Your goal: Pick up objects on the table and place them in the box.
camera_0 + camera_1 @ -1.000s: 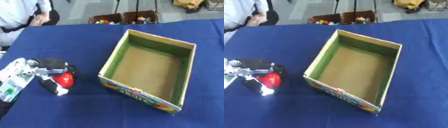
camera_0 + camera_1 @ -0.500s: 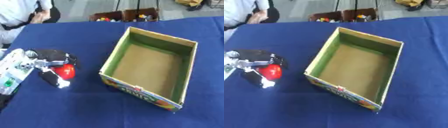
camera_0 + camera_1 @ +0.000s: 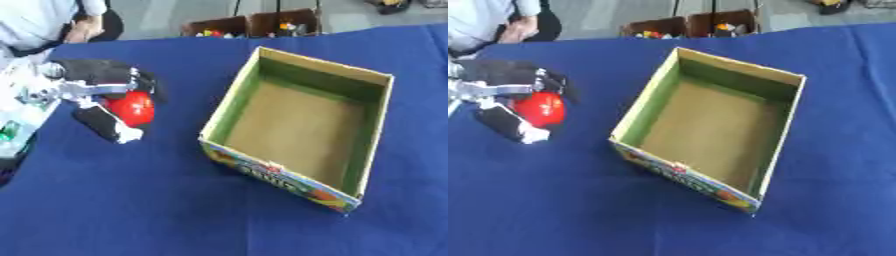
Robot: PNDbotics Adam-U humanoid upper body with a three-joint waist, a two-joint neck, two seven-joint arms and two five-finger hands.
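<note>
Left eye view: box (image 3: 289, 175) print unreadable; left hand (image 3: 96, 87) grips red ball (image 3: 131, 107).

Both views come from one stereo pair in the robot's head, looking steeply down and forward across the table (image 3: 175, 210) toward its far edge. The left eye view sets the box (image 3: 297, 125) right of centre; the right eye view sets it nearer the middle and cuts the left hand (image 3: 96, 95) closer to the left border. Both share the table, the box, that hand and the floor beyond.
</note>
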